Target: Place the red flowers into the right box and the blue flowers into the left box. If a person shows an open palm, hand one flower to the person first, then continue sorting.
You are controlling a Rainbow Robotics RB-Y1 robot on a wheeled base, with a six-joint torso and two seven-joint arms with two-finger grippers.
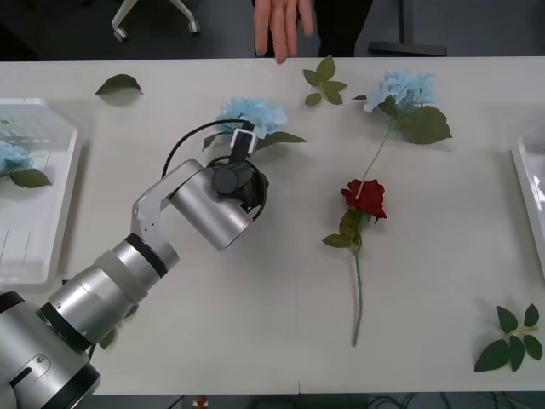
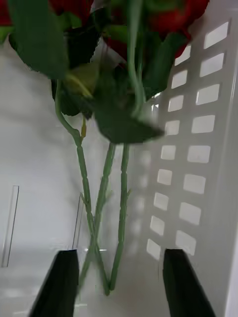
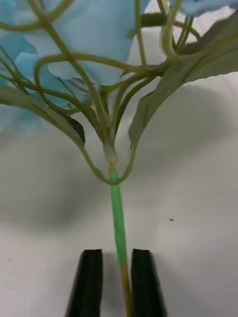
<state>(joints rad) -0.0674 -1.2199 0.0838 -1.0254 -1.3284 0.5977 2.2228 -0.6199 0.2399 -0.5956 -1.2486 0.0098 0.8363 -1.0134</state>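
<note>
Left gripper (image 3: 117, 282) was closed on a blue flower (image 1: 249, 113) stem; a hand (image 1: 281, 25) waited open, so offer it steadily; right gripper (image 2: 121, 282) gaped empty over roses (image 2: 163, 20).

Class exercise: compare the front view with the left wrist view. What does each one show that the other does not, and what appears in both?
Front view alone: a red rose lying on the white table, a second pale blue hydrangea farther back, the white ribbed left box, loose green leaf sprigs, and a person's hand at the far edge.

Left wrist view alone: the left gripper, its black fingers closed on a thin green stem.

Both: the pale blue hydrangea that the left arm holds.
</note>
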